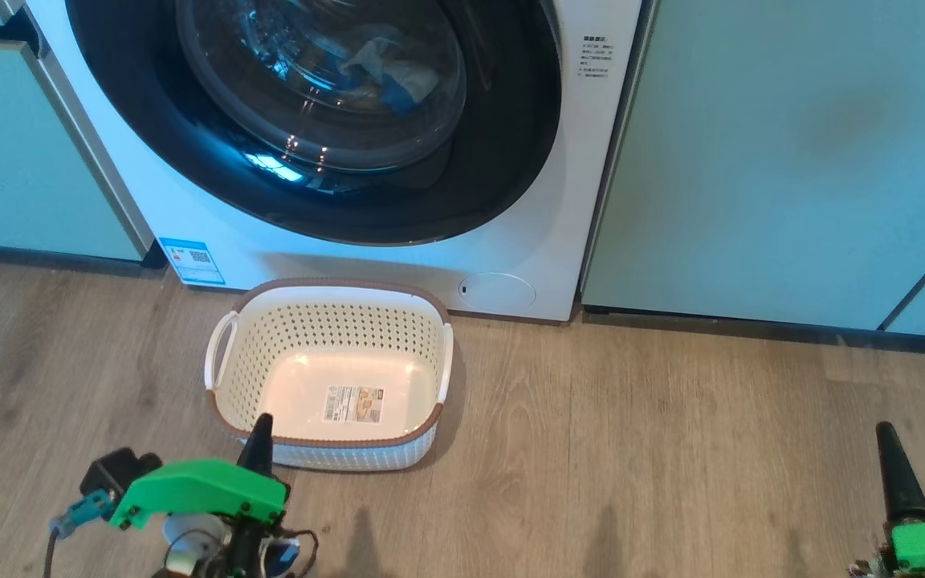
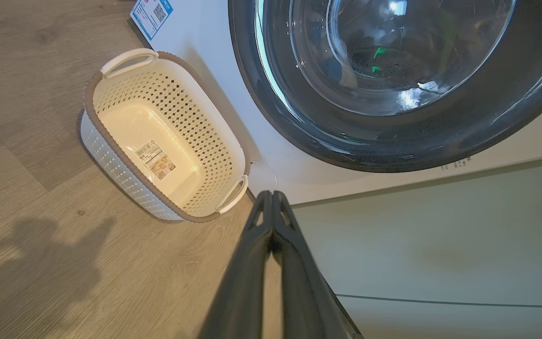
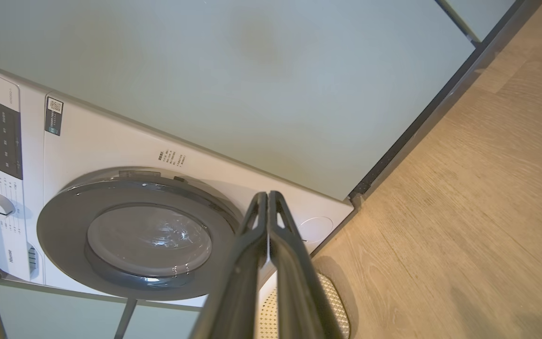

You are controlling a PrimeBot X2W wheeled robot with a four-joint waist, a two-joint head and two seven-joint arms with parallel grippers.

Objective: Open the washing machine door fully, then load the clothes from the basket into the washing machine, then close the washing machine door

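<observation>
Door (image 1: 334, 221) looks shut (clothes (image 1: 390, 72) inside); left gripper (image 1: 262, 423) and right gripper (image 1: 885, 431) jaws pressed together; unlatched, it could reopen.

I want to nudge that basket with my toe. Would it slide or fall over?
The basket is empty, thin plastic full of holes, so probably light. It sits flat and wide on the smooth wood floor, so it would likely slide, not tip. It looks stiff enough to keep its shape.

washing machine door (image 1: 511, 160) shut, clothes (image 1: 389, 71) inside, cream basket (image 1: 334, 286) in front
</observation>
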